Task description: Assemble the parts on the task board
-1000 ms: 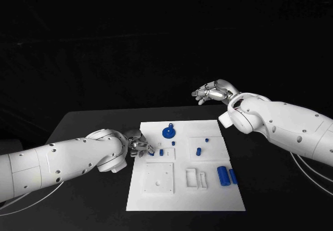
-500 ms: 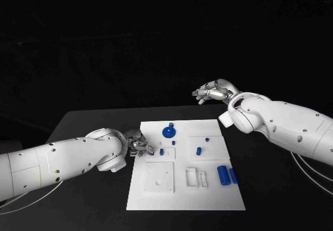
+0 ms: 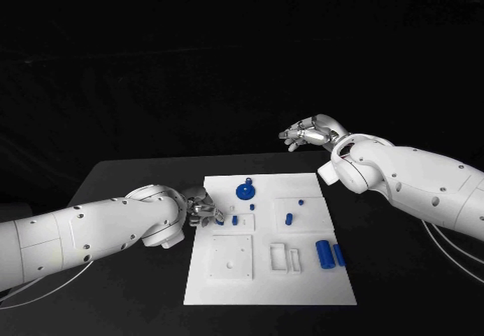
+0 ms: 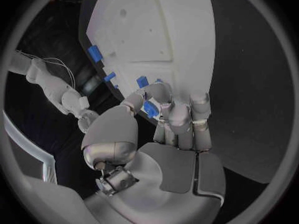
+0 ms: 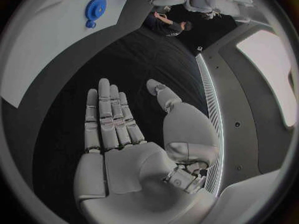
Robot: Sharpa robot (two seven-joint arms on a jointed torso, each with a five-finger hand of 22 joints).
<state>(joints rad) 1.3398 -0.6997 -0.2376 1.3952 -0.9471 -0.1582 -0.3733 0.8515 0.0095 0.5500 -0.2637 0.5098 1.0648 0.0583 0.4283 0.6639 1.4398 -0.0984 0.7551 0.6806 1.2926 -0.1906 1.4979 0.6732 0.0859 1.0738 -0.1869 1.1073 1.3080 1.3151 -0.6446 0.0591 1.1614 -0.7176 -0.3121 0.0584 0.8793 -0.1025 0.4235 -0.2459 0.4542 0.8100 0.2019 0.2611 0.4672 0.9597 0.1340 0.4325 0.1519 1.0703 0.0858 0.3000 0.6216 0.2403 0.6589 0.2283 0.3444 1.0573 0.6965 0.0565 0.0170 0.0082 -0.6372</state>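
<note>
Assembly early: left hand (image 3: 202,210) fingers (image 4: 163,97) pinch a small blue part (image 4: 150,109) at the task board (image 3: 303,287) edge; blue gear (image 3: 245,190) and cylinders (image 3: 324,254) lie loose beyond; right hand (image 3: 310,133) empty, fingers apart.

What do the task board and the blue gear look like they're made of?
Task board: likely matte white plastic; uniform surface, no glare, with raised blocks and recesses of the same white. Blue gear: probably moulded or printed plastic; solid saturated colour, dull finish. Neither can be confirmed from looks alone.
</note>
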